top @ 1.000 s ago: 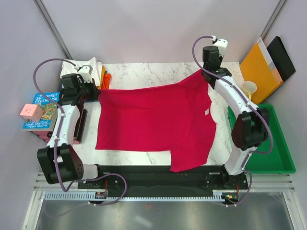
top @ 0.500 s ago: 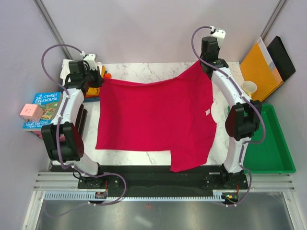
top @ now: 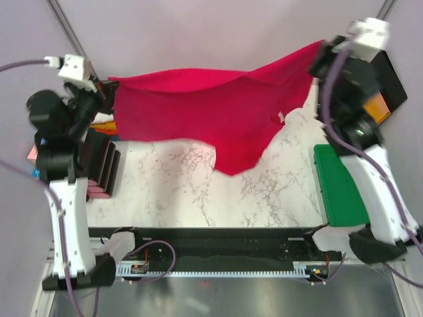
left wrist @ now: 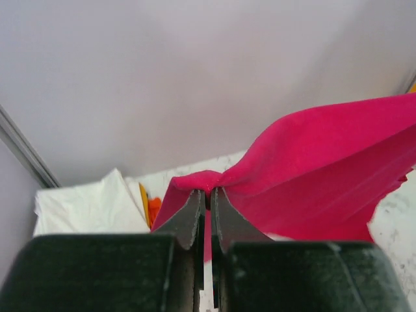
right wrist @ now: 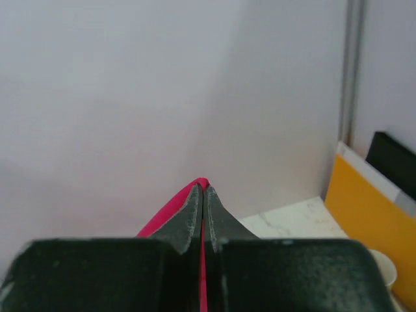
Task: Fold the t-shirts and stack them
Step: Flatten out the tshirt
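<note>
Two corners pinched: one in the left pincer [left wrist: 208, 190], one in the right pincer [right wrist: 203, 185], both clamped shut on the red t-shirt [top: 218, 112]. Hangs stretched in the air now, no longer flat on the surface [top: 198, 198]. Reads as a shake-out before the first fold. Below, white marble, a green tray [top: 340, 195] at the right, a white t-shirt [left wrist: 81, 208] far left; behind, plain grey wall [top: 198, 33].

A robotics lab cell is indicated. A marble-patterned tabletop [top: 198, 198] is enclosed by plain pale partition walls [top: 198, 33] and metal corner posts [top: 66, 30]. At 6 o'clock a black mounting rail [top: 218, 239] and a slotted aluminium frame [top: 218, 271] with exposed cables [top: 162, 243] are seen; a green tray [top: 337, 191] is set at 3 o'clock.
</note>
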You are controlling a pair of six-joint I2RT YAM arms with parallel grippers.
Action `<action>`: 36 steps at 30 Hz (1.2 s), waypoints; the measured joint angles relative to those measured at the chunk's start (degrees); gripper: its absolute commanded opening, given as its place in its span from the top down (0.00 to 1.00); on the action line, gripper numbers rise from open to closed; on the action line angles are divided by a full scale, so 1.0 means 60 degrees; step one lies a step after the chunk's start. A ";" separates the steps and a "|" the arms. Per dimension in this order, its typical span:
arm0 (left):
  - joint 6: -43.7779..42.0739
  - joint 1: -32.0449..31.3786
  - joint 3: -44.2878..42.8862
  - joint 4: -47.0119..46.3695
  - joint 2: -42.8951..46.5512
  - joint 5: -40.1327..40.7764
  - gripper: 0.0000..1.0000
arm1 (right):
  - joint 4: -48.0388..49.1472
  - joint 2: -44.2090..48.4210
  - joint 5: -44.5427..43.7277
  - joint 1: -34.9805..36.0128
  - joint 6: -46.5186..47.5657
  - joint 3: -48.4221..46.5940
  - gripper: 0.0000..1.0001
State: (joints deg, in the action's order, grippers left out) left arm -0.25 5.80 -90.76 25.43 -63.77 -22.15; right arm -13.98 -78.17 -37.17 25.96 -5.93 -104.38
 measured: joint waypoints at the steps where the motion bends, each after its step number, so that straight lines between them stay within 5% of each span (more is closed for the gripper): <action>1: -0.0004 0.0000 -0.0040 0.0117 0.0605 -0.0084 0.98 | -0.0007 0.0648 -0.0124 -0.0007 0.0138 0.0000 1.00; 9: -0.0131 -0.0004 -0.1410 0.1479 0.3705 -0.0087 0.98 | 0.0153 0.3789 -0.0863 0.0025 0.1078 -0.0590 1.00; 20: -0.0280 -0.0219 -0.2473 0.2699 0.4171 0.0867 0.98 | 0.0244 0.3792 -0.1086 0.0095 0.1399 -0.0455 1.00; 27: -0.0627 -0.0229 0.0663 0.2120 0.3759 0.0590 0.98 | 0.0958 0.2634 -0.1548 0.0066 0.1574 0.1144 1.00; 36: -0.0984 -0.0233 0.5493 0.0780 0.0535 0.0339 0.98 | 0.1264 -0.1056 -0.0630 -0.1628 0.0189 0.2386 1.00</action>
State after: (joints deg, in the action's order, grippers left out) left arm -6.15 4.40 -57.80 30.11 -60.55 -20.12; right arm -6.39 -84.51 -40.95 16.19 -4.80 -90.06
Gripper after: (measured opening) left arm 0.037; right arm 0.010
